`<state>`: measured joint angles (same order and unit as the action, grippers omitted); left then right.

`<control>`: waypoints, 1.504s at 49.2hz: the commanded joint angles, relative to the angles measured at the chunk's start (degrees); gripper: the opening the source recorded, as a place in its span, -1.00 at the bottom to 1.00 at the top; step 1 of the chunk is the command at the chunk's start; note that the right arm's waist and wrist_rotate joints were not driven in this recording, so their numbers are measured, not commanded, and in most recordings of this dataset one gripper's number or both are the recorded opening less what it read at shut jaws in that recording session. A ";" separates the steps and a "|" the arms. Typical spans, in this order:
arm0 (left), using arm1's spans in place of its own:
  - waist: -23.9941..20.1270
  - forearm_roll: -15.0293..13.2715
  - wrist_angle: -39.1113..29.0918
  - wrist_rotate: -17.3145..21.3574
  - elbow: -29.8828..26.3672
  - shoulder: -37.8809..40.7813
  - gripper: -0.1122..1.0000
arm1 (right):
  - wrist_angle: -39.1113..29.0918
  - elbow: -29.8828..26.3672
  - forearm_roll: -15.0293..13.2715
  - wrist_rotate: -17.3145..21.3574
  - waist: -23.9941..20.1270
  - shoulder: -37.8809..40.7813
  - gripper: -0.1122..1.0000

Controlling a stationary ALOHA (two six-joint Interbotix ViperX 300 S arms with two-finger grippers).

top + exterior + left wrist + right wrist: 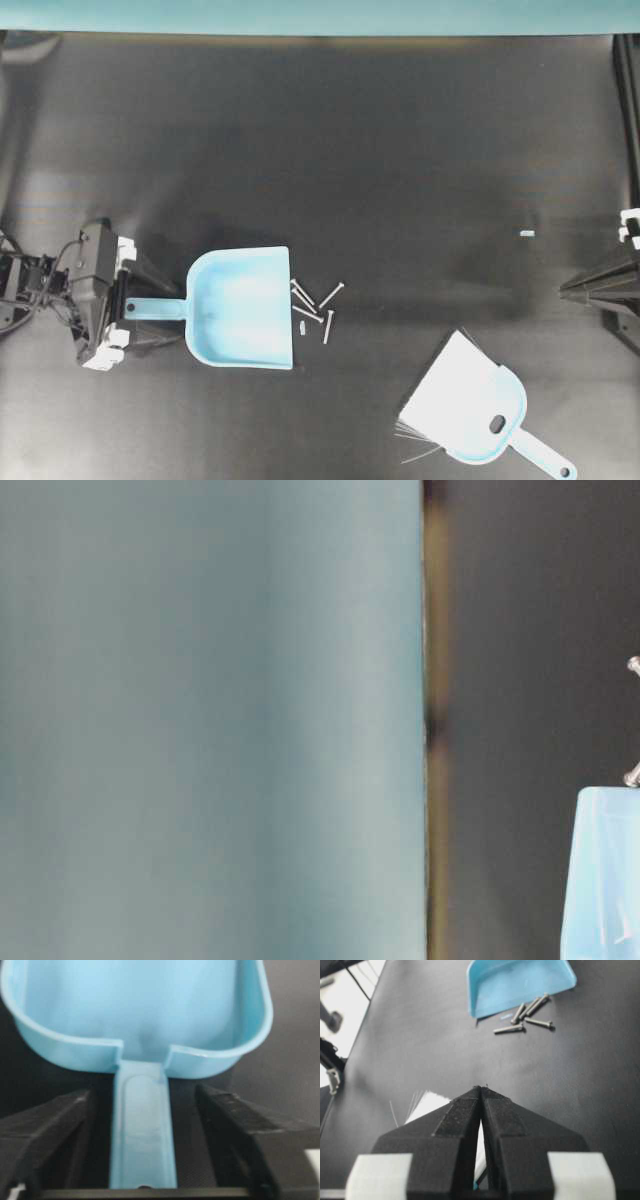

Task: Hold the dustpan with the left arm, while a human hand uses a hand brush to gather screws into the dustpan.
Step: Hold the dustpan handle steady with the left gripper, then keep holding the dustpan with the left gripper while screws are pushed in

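The left claw (142,1125) straddles the handle of the dustpan (240,305), its jaws apart and not yet gripping. The right claw (481,1091) is pinched closed, idle. The screws (315,305) lie unswept on the surface (350,150) at the pan's mouth, and the hand brush (470,405) sits untouched, well apart.

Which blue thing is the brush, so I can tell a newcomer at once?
Start on the black table and go to its lower right corner in the overhead view. The hand brush lies there, far from the dustpan and screws. Only it has white bristles and an oval hole.
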<state>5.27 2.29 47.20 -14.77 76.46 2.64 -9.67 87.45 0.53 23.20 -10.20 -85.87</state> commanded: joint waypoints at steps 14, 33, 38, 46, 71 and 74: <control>2.02 0.18 0.70 0.88 -0.79 0.53 -0.29 | 0.26 -0.53 -0.09 0.00 0.00 0.26 -0.79; 0.53 0.18 -4.48 1.67 -2.90 -1.23 -0.29 | 0.26 -0.44 -0.09 0.00 0.00 0.26 -0.79; 0.09 0.18 -5.71 1.49 -2.81 -2.37 -0.29 | 0.26 -0.44 -0.09 0.00 0.00 0.26 -0.79; 0.00 0.18 -8.00 0.79 -2.72 -4.66 -0.29 | 0.18 -0.53 -0.09 0.00 0.00 0.26 -0.79; -1.49 0.18 -23.12 -0.44 -6.42 -10.99 -0.29 | 0.18 -0.44 -0.09 0.00 0.00 0.26 -0.79; -1.58 0.18 -23.38 -0.35 -6.68 -11.60 -0.29 | 0.18 -0.44 0.00 0.00 0.00 0.18 -0.79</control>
<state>3.87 2.37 23.91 -15.29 70.84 -7.91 -9.76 87.54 0.53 23.12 -10.20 -85.87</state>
